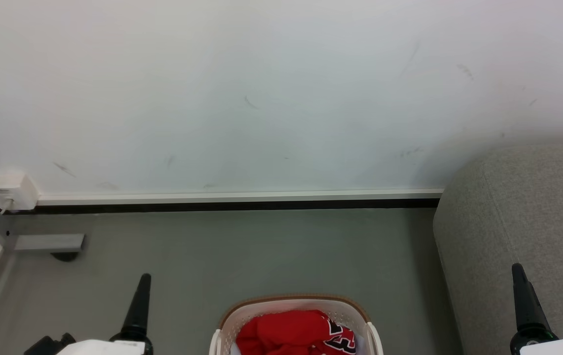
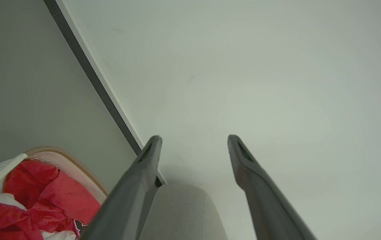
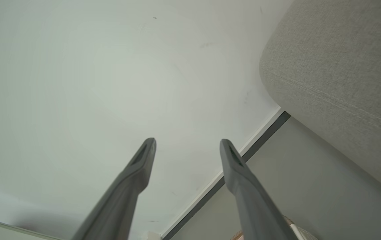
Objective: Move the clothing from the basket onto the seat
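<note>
The cream-white basket (image 1: 295, 306) with a brown rim stands on the floor at the bottom centre of the head view. Red clothing (image 1: 291, 333) with black-and-white lettering lies bunched inside it. The grey woven seat (image 1: 523, 207) fills the right side, its rounded corner towards the wall. My left gripper (image 1: 142, 283) is raised left of the basket and my right gripper (image 1: 518, 273) is in front of the seat's side. In the left wrist view the left gripper (image 2: 194, 137) is open and empty, with the basket (image 2: 65, 157), clothing (image 2: 43, 196) and seat (image 2: 183, 213) below. The right gripper (image 3: 187, 140) is open and empty beside the seat (image 3: 337, 66).
A pale wall (image 1: 271, 98) with a white and black baseboard (image 1: 237, 201) runs behind the grey floor (image 1: 262, 251). A white socket box (image 1: 10, 190) and a grey metal bracket (image 1: 50, 242) sit at the far left corner.
</note>
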`<state>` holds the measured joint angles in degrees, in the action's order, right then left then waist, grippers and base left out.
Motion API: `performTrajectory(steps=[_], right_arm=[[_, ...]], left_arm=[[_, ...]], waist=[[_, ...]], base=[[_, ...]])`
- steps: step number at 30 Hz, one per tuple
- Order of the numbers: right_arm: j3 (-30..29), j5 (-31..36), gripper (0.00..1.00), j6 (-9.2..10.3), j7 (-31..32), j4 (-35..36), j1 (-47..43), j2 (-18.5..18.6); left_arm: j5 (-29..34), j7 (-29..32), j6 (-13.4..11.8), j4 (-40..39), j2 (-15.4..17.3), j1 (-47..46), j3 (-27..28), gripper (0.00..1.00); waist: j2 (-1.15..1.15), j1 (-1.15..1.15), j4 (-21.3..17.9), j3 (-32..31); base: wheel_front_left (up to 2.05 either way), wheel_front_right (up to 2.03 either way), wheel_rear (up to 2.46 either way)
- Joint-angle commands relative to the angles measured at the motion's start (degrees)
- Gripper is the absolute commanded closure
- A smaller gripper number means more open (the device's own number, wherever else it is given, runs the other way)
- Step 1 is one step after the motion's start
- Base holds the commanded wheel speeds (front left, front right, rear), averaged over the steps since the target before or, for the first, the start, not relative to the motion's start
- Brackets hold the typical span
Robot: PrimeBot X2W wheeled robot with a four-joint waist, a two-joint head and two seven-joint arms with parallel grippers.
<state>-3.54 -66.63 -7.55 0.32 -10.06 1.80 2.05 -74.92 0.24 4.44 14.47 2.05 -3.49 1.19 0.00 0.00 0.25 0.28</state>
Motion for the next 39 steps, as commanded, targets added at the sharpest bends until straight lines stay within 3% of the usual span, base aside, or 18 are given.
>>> performTrajectory(steps=[1, 9, 21, 39], right_arm=[[0.4, 3.8, 0.00, 0.02, -0.8, 1.6, 0.2, 0.8], [2.4, 15.4, 0.00, 0.03, -2.6, 2.4, -0.3, 2.4], [4.2, 27.1, 0.00, 0.04, -5.0, 0.5, -0.7, 4.0], [6.0, 40.2, 0.00, 0.06, -7.9, 0.3, -0.8, 4.8]], left_arm=[[3.4, -0.7, -0.5, -1.2, 0.5, -0.4, -0.5, 0.00], [13.5, -2.5, -2.7, -2.5, 0.6, 0.0, -1.9, 0.00], [27.8, -4.9, -4.4, -3.0, 0.7, 0.7, -3.2, 0.00], [40.8, -7.8, -6.2, -3.4, 0.8, 1.5, -3.9, 0.00]], waist=[[0.00, 0.00, 0.0, 0.0], [0.00, 0.00, 0.2, 0.0], [0.00, 0.00, 0.4, 0.1], [0.00, 0.00, 0.8, 0.1]], base=[[0.00, 0.00, 0.00], [0.00, 0.00, 0.00], [0.00, 0.00, 0.00], [0.00, 0.00, 0.00]])
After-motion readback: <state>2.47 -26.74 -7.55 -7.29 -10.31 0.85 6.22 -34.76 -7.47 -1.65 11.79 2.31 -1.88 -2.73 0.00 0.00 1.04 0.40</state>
